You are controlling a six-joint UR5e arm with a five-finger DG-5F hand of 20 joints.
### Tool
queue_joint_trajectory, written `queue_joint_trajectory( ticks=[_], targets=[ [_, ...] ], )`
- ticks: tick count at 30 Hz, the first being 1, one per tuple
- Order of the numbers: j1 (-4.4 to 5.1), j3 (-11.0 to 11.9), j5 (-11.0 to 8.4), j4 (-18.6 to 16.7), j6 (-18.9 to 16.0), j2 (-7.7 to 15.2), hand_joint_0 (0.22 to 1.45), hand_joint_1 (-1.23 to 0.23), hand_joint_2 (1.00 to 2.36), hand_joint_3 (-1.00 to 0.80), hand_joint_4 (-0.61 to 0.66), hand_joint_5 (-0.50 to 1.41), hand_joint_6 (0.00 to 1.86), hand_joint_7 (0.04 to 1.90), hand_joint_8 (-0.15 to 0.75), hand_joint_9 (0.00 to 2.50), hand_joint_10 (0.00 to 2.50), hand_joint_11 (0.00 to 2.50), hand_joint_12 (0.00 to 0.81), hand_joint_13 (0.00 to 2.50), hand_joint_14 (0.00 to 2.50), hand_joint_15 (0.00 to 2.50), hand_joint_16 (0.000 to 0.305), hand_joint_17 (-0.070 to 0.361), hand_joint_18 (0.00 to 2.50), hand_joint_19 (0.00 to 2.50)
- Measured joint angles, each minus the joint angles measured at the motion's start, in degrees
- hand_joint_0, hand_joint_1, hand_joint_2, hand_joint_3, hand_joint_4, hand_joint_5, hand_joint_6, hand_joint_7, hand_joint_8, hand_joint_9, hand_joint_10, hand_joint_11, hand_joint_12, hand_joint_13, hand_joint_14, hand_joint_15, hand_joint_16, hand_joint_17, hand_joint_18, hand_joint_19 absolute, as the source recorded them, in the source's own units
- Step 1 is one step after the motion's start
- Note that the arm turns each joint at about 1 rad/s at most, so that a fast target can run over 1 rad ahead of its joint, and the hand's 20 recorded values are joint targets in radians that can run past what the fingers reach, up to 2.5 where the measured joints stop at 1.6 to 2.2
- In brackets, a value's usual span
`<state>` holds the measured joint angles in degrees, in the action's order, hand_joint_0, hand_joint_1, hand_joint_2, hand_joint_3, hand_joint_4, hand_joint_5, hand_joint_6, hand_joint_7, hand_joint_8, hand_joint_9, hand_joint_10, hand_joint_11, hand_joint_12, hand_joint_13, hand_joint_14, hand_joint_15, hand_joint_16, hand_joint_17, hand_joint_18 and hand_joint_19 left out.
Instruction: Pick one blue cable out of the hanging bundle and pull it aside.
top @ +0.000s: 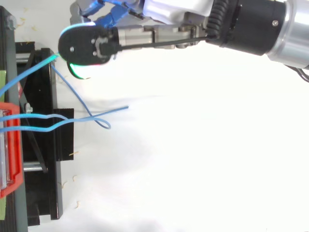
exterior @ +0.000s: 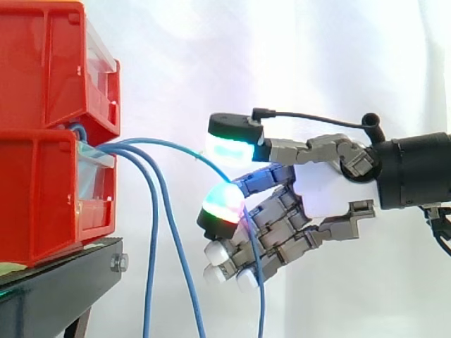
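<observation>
Three blue cables come out between the two red bins [exterior: 42,141] on the left. One blue cable [exterior: 176,146] arcs right to my hand [exterior: 310,190], well away from the bundle. It passes between the green-glowing pad [exterior: 232,144] above and the red-and-green pad [exterior: 222,208] below, which are curled in on it. Its free end [exterior: 261,303] hangs down across the lower fingers. The other two cables [exterior: 151,232] droop straight down beside the stand. From above, the held cable [top: 29,73] runs slanting up to the hand [top: 145,34] at the top edge.
The red bins sit stacked on a black stand [exterior: 56,289] at the left. In the top view the bin's rim [top: 9,159] and the stand [top: 48,159] lie along the left edge. The loose cable ends [top: 96,118] lie right of the stand. A white curtain backs everything.
</observation>
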<state>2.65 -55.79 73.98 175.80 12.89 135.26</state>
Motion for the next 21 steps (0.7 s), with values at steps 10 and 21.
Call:
queue_joint_trajectory(
  ticks=[10,21],
  targets=[
    [-0.07,0.6,0.03,0.0,0.3,0.0,0.52,-0.70,1.01,-0.23,0.23,-0.20,0.85,1.18,0.318,0.65,0.01,0.62,0.421,0.52,0.01,0.36,0.058,0.131,0.46,0.52],
    [-0.10,1.1,0.03,0.1,1.2,0.0,0.56,-0.56,1.02,-0.13,0.24,-0.18,0.85,1.19,0.346,0.71,0.01,0.61,0.437,0.54,0.01,0.36,0.060,0.134,0.46,0.52]
  ],
)
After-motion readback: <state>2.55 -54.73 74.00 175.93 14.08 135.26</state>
